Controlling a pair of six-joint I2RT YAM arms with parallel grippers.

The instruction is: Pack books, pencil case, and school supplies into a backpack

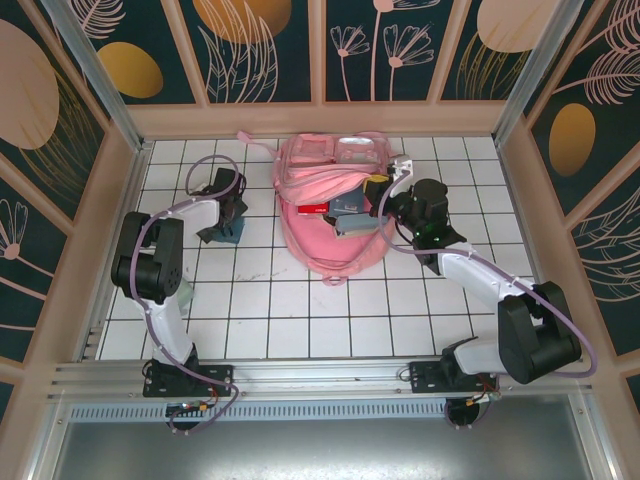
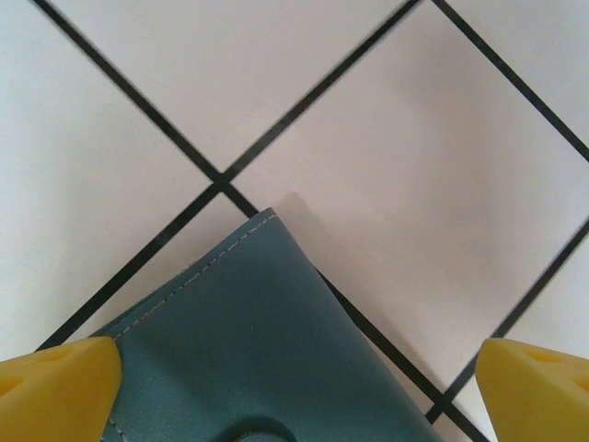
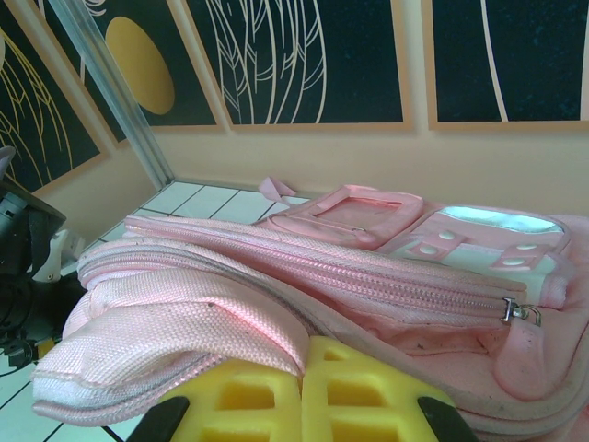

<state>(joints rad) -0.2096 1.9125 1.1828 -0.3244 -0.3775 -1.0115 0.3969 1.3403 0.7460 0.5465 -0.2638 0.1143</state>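
The pink backpack lies at the back middle of the table with its main mouth held open. Inside show a red piece, a navy book and something grey-blue. My right gripper reaches in from the right. In the right wrist view its yellow pads are shut on the edge of the backpack's pink flap. My left gripper hangs open just over a small teal stitched-cover thing lying flat on the tiles. Its yellow fingertips stand wide on either side.
The white tiled table has free room in front of the backpack and between the arms. Wooden walls and metal posts close in the back and sides. The backpack's front pockets and pale reflective strip face up beyond the right gripper.
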